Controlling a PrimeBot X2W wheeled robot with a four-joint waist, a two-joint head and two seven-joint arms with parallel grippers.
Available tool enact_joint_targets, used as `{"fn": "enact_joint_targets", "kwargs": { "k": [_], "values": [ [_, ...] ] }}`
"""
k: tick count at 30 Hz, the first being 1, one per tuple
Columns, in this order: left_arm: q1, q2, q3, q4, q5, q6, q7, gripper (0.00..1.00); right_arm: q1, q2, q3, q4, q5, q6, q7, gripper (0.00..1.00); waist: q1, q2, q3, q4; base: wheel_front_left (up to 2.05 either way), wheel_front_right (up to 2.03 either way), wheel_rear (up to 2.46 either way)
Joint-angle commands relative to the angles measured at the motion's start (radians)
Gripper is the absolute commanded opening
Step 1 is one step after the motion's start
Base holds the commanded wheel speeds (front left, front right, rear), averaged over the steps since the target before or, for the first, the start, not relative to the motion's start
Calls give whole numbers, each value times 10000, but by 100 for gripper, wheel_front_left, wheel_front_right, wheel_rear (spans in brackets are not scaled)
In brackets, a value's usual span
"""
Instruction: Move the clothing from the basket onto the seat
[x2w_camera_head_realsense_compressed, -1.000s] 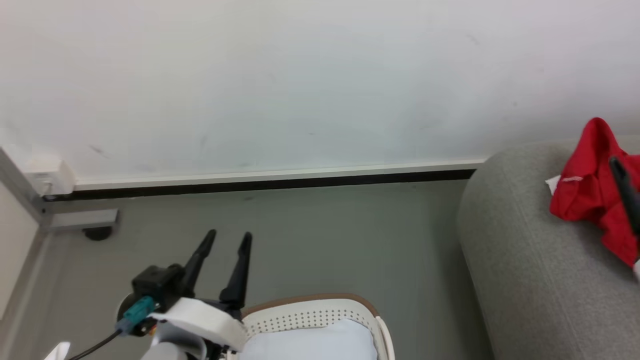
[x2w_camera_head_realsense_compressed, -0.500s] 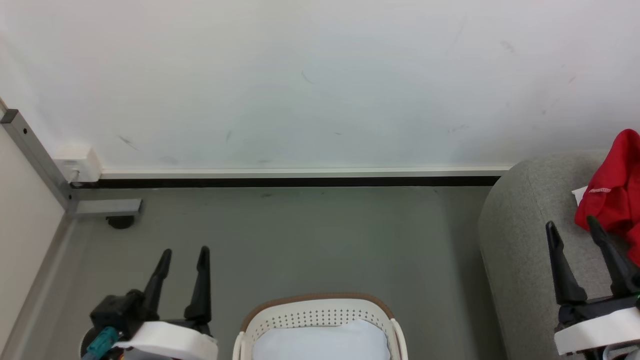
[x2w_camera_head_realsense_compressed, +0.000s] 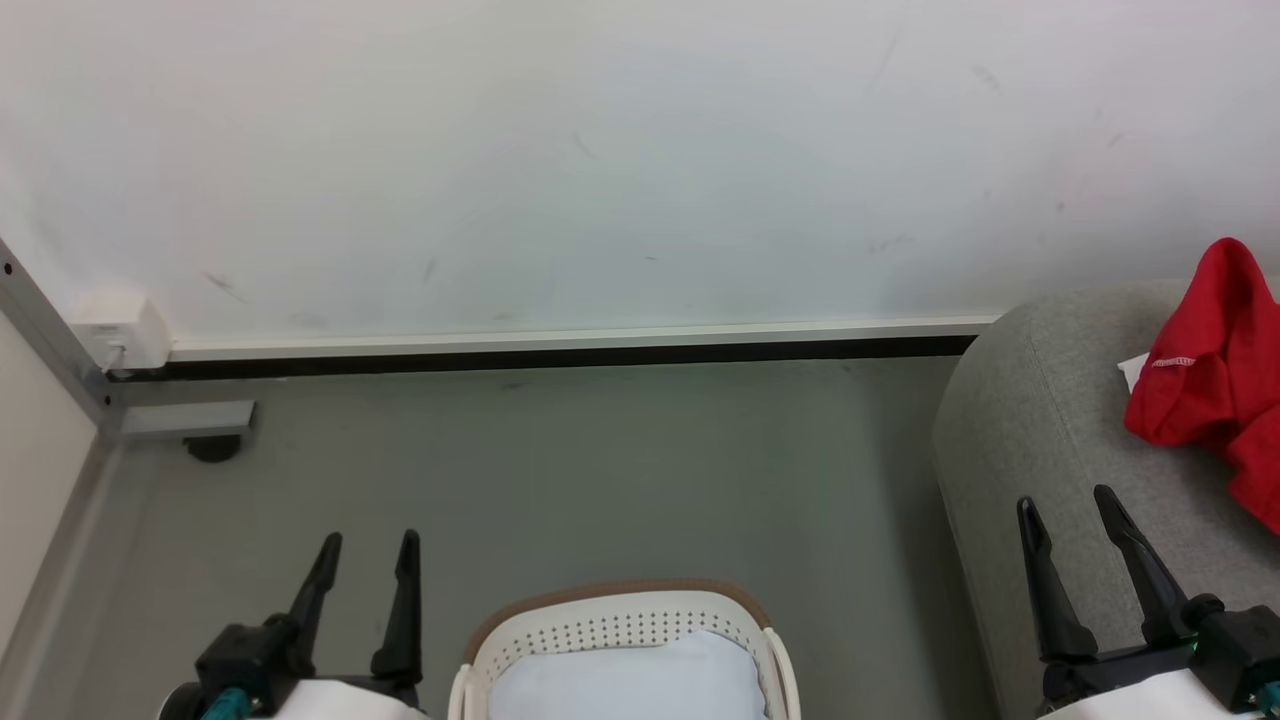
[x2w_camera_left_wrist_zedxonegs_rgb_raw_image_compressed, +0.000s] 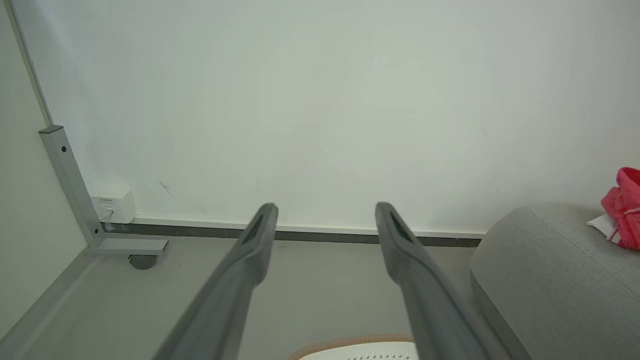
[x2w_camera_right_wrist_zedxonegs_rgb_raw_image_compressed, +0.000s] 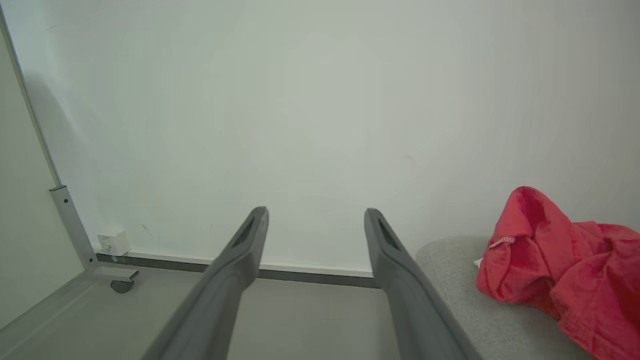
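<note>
While our left fingers (x2w_camera_head_realsense_compressed: 403, 610) and right fingers (x2w_camera_head_realsense_compressed: 1048, 590) stand spread wide and empty, the clothing (x2w_camera_head_realsense_compressed: 1200, 390) lies crumpled on the seat (x2w_camera_head_realsense_compressed: 1040, 450), and we judge it light, limp, best pinched at a raised fold.

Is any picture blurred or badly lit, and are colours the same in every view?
Head view: sharp, evenly lit, no glare; the clothing is deep red. Left wrist view: the left gripper looks soft close to the lens. Right wrist view: the clothing looks paler, pinkish; a faint shadow dims the wall at left.
</note>
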Motion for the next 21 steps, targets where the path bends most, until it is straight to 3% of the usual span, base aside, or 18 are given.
{"fn": "enact_joint_targets", "kwargs": {
  "k": [1, 21],
  "values": [
    [120, 7, 51, 48, 102, -24, -6, 100, 171, 32, -65, 78, -33, -23, -28, 100, 0, 0, -3, -19, 0, 0, 0],
    [119, -30, 18, 262, 141, -116, -6, 100, 61, 174, 119, 259, 31, -23, -30, 100, 0, 0, -22, -83, 0, 0, 0]
  ]
}}
